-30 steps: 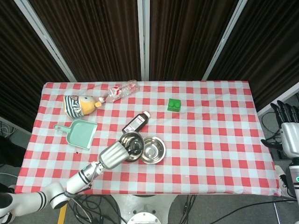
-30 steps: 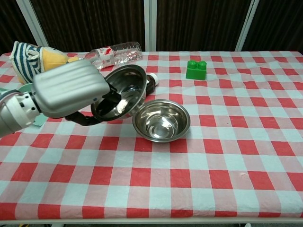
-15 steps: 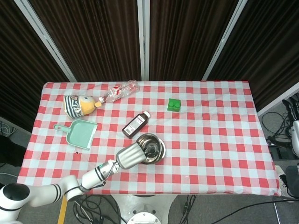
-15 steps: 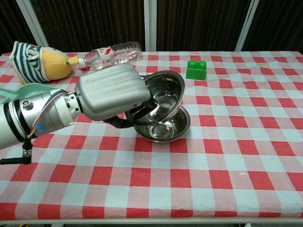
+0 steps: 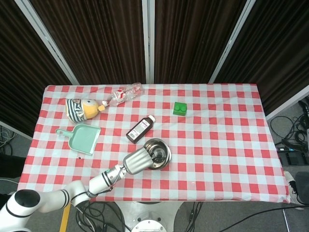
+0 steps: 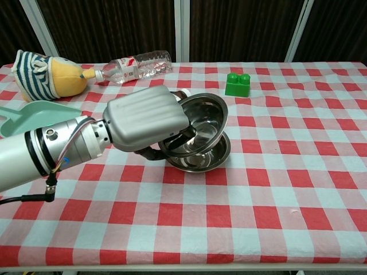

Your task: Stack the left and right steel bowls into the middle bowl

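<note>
Centrally, left hand (image 6: pixel 146 119) grasps steel bowl (image 6: pixel 200 117) by near-left rim, tilted, nested in middle bowl (image 6: pixel 212 156); right hand out of frame.

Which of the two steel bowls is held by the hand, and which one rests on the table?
The upper bowl, tilted, is held at its rim by the left hand. The lower bowl sits flat on the checked tablecloth beneath it.
</note>
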You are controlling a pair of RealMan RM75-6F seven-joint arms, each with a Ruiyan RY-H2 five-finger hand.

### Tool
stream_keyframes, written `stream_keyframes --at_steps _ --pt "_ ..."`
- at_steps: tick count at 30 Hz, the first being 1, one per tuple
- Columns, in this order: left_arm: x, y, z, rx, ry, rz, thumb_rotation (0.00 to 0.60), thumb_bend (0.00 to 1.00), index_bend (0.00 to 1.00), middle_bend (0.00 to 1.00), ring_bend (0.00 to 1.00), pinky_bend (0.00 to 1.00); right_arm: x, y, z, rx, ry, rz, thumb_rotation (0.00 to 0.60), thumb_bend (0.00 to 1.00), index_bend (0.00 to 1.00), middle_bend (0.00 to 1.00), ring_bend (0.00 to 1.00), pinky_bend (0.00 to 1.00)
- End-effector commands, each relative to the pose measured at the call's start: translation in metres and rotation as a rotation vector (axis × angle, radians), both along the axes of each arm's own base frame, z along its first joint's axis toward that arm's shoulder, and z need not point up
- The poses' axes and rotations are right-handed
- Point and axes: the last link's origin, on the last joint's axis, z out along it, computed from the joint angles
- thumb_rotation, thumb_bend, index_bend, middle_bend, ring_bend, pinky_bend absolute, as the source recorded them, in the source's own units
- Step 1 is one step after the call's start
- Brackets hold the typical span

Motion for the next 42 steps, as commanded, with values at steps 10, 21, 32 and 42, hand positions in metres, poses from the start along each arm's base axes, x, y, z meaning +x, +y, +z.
stream_keyframes --at_steps 10,21,32,42 --pt "-0.005 0.003 0.013 -0.028 0.006 -0.018 0.600 0.19 0.42 0.54 0.78 0.85 0.001 0.001 0.000 0.000 -0.005 0.007 0.600 0.02 0.02 0.00 0.00 0.00" --pt "-0.034 0.037 0.137 0.265 0.073 0.169 0.600 0.19 0.42 0.54 0.78 0.86 0.011 0.006 -0.002 0.017 0.000 0.045 0.600 0.02 0.02 0.00 0.00 0.00" --pt "-0.154 -0.008 0.226 0.500 -0.182 0.682 0.600 0.16 0.37 0.37 0.35 0.49 0.017 0.021 -0.039 0.145 0.063 0.147 0.600 0.02 0.02 0.00 0.00 0.00" --pt "-0.206 -0.065 0.238 0.530 -0.233 0.824 0.600 0.12 0.29 0.23 0.17 0.25 -0.008 0.039 -0.074 0.228 0.158 0.070 0.600 0.02 0.01 0.00 0.00 0.00"
